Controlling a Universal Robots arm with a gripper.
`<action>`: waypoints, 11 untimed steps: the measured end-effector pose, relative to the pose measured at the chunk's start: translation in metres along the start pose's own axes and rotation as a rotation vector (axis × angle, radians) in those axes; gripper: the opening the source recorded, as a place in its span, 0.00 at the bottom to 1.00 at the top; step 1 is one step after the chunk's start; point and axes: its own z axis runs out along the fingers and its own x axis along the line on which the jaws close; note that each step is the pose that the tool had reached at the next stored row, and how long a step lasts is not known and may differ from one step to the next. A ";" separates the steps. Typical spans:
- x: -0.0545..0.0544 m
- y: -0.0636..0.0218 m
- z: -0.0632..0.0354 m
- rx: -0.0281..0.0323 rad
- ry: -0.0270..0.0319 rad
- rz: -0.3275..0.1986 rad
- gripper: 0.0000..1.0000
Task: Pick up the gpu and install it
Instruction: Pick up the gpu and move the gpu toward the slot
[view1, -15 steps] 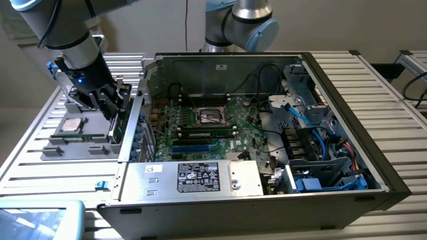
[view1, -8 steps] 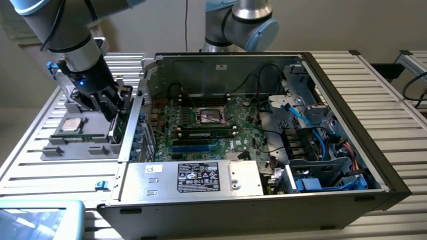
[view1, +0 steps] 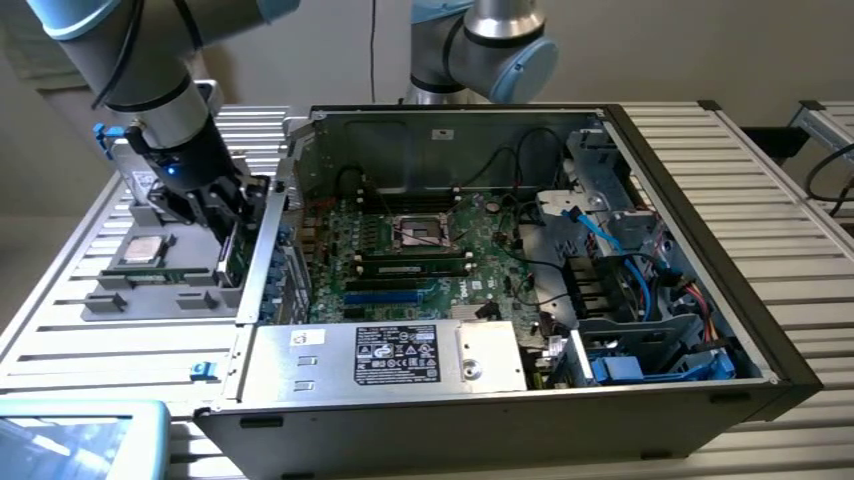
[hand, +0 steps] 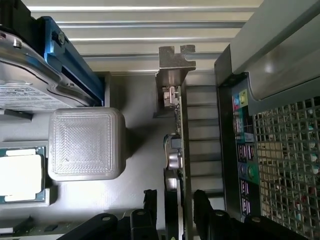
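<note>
The gpu (view1: 235, 250) stands on edge in a slot of the grey parts tray (view1: 127, 300), close beside the open computer case (view1: 694, 250) on the exterior view's left. In the wrist view the gpu (hand: 178, 145) is a thin green board seen edge-on, with its silver bracket (hand: 172, 75) at the far end. My gripper (view1: 230, 212) is lowered over it. Its black fingers (hand: 201, 202) straddle the card with a gap on each side, so the gripper (hand: 175, 200) is open and holds nothing.
A silver hard drive (hand: 25, 85), a processor chip (hand: 20, 175) and a grey raised block (hand: 85, 145) share the tray. The case's rear port panel (hand: 242, 145) stands close beside the card. Inside the case are the motherboard (view1: 400, 250) and power supply (view1: 387, 355).
</note>
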 end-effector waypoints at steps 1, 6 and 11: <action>0.000 0.0001 0.0008 0.0001 0.0004 0.000 0.44; -0.002 0.0011 0.0046 0.0001 0.0017 0.000 0.44; -0.002 0.0009 0.0077 0.0002 0.0023 0.000 0.44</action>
